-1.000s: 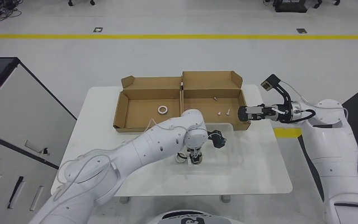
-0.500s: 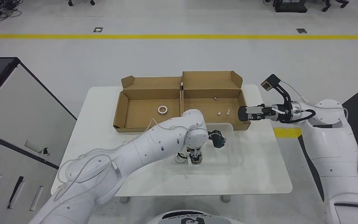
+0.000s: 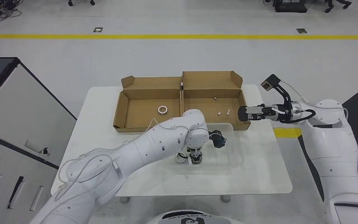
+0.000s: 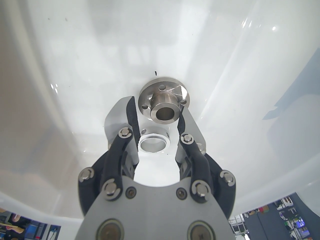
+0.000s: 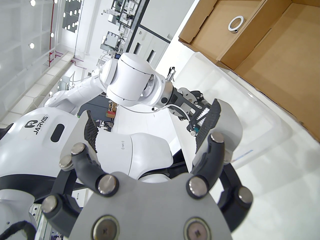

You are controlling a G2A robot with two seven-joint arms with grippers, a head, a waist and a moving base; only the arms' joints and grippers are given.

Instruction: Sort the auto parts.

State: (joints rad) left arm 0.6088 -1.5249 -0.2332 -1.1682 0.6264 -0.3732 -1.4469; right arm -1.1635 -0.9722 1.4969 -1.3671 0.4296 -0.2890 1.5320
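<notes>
A steel flanged bushing [image 4: 163, 101] lies on the floor of a clear plastic tray [image 3: 226, 159], with a silver collar ring [image 4: 153, 144] right beside it. My left gripper [image 4: 156, 107] is above the tray, half open over the flanged bushing: neither pad touches it. The collar ring lies loose below the fingers. From above, the left gripper [image 3: 194, 158] stands at the tray's near left, the ring [image 3: 179, 158] next to it. My right gripper [image 3: 241, 112] hangs open and holds nothing, at the right box's outer side.
Two open cardboard boxes stand side by side at the back of the white table [image 3: 100, 140]. The left box [image 3: 134, 115] holds a ring [image 3: 163, 109]. The right box [image 3: 201, 106] holds small bolts [image 3: 224, 111]. A grey cabinet [image 3: 22, 112] stands left of the table.
</notes>
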